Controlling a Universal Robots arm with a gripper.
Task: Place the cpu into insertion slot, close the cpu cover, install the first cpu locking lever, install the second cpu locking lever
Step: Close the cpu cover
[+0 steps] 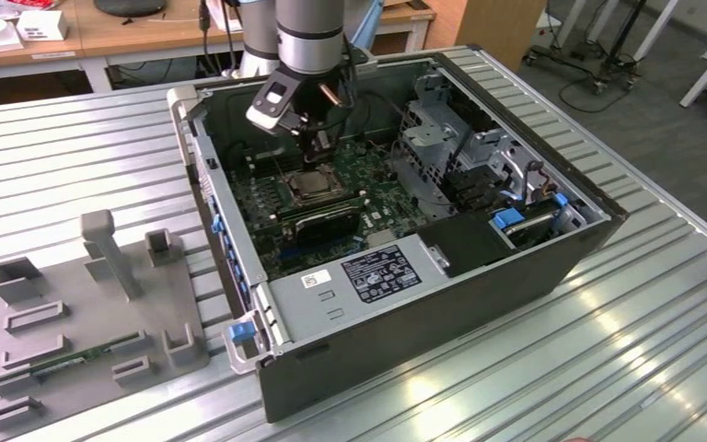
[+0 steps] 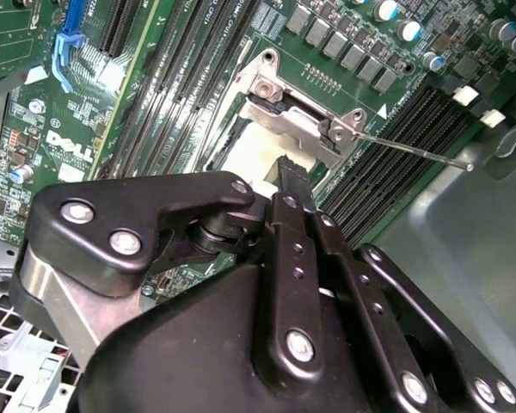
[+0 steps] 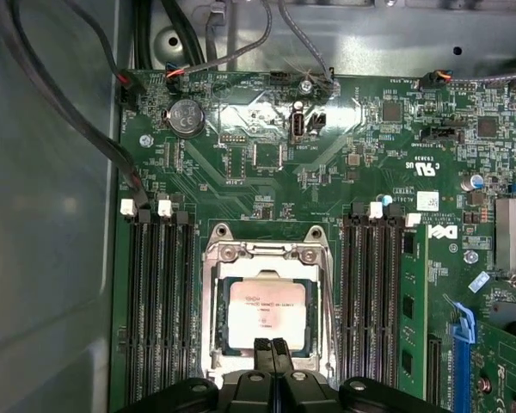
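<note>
The cpu (image 3: 267, 311) sits in the insertion slot (image 3: 221, 297), framed by the cpu cover (image 3: 262, 252). It is light, rigid and fragile (edges only). The fingers (image 3: 263, 349) are pressed together, empty, at the socket's edge. The first wrist view gives the chip square-on; the second wrist view, a lever rod (image 2: 413, 148) angled off the frame.

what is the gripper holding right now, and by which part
Nothing. The gripper is shut, tips together and empty, by the edge of the cover around the cpu.
</note>
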